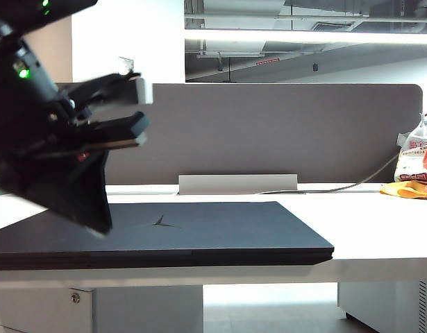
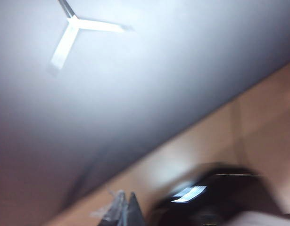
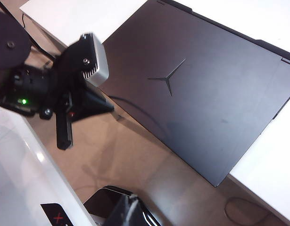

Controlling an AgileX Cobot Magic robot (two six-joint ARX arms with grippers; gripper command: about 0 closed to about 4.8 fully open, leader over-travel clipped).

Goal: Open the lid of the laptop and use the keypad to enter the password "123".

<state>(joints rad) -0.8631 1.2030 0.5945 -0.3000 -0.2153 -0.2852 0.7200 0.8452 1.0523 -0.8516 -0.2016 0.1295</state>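
My left gripper, pressed together, is hovering off the laptop front edge; lid down, right gripper also pressed together, farther.

Closed laptop lies flat beyond the left gripper, open air between; grey divider board walls off the far side.

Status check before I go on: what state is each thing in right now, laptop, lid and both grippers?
laptop: flat on the desk, closed.
lid: fully down, Y emblem facing up, keypad hidden beneath it.
left gripper: shut, holding nothing, poised over the laptop's front left edge.
right gripper: shut, empty, off the laptop beyond the desk's front edge.
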